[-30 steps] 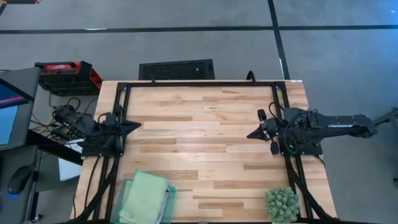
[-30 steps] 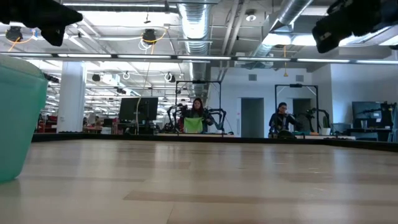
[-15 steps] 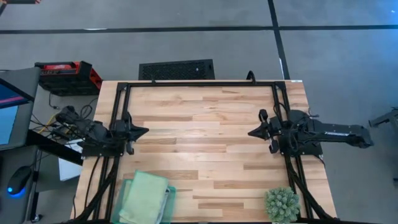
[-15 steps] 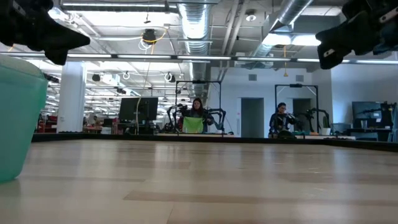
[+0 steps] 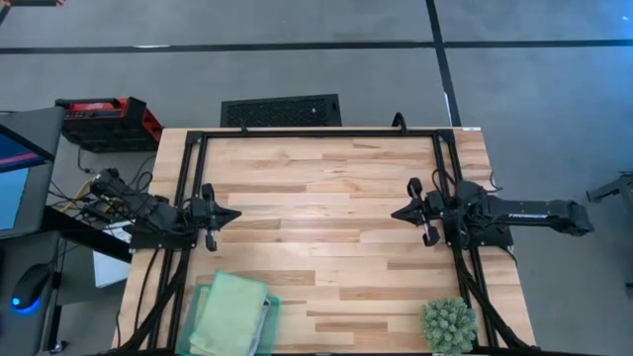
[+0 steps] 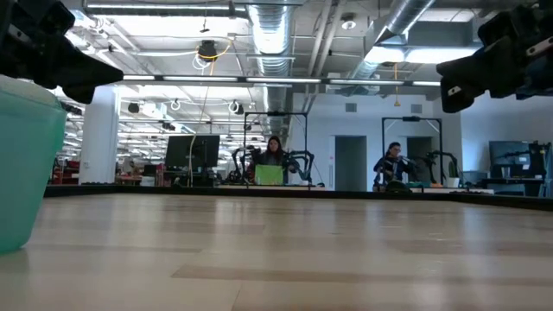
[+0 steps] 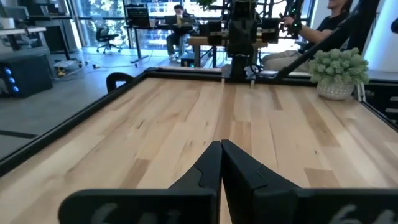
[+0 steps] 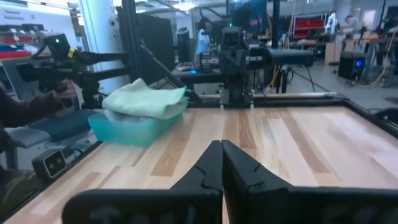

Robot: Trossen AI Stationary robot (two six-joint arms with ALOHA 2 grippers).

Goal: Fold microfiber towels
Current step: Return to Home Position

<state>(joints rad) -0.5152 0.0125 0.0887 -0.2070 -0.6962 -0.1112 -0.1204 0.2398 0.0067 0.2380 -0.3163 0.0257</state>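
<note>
Microfiber towels [image 5: 229, 309] sit stacked in the green bin [image 5: 271, 309] at a table [image 5: 326, 178] corner on the left arm's side, light green one on top. The left gripper [image 5: 233, 215] and right gripper [image 5: 398, 212] hover at mid-table, facing each other, well apart, fingers pressed together on nothing. Folding looks finished. This reads as homing, so next calls only for both arms to park clear of the bin.
</note>
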